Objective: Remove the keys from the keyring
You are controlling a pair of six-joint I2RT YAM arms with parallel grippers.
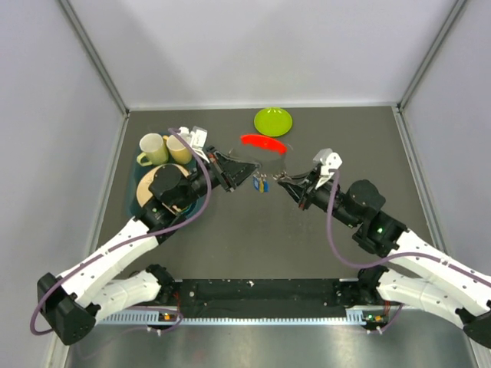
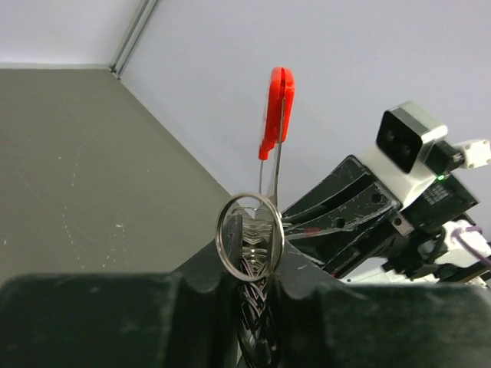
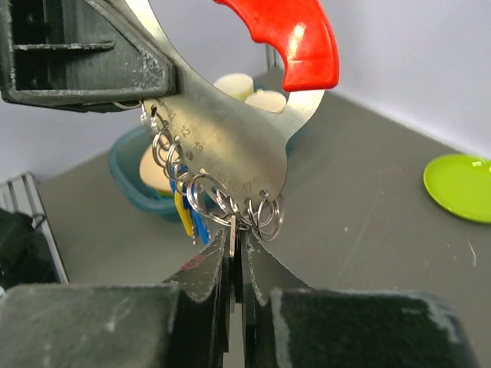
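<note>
The keyring (image 2: pixel 250 234), a thin silver ring, sits at the tips of my left gripper (image 2: pixel 257 268), which is slightly open. It hangs on a flat silver gauge plate (image 3: pixel 222 146) with a red handle (image 2: pixel 276 107). Several more small rings line the plate's lower edge. Blue and yellow keys (image 3: pixel 192 218) dangle from them and also show in the top view (image 1: pixel 261 184). My right gripper (image 3: pixel 234 253) is shut on a small silver key (image 3: pixel 232 230) under the plate. In the top view the left gripper (image 1: pixel 247 170) and right gripper (image 1: pixel 282 180) face each other above the table.
A lime-green dish (image 1: pixel 273 121) lies at the back centre. A teal tray (image 1: pixel 130 184) with two yellowish cups (image 1: pixel 153 149) stands at the back left, partly under my left arm. Grey walls close in the sides.
</note>
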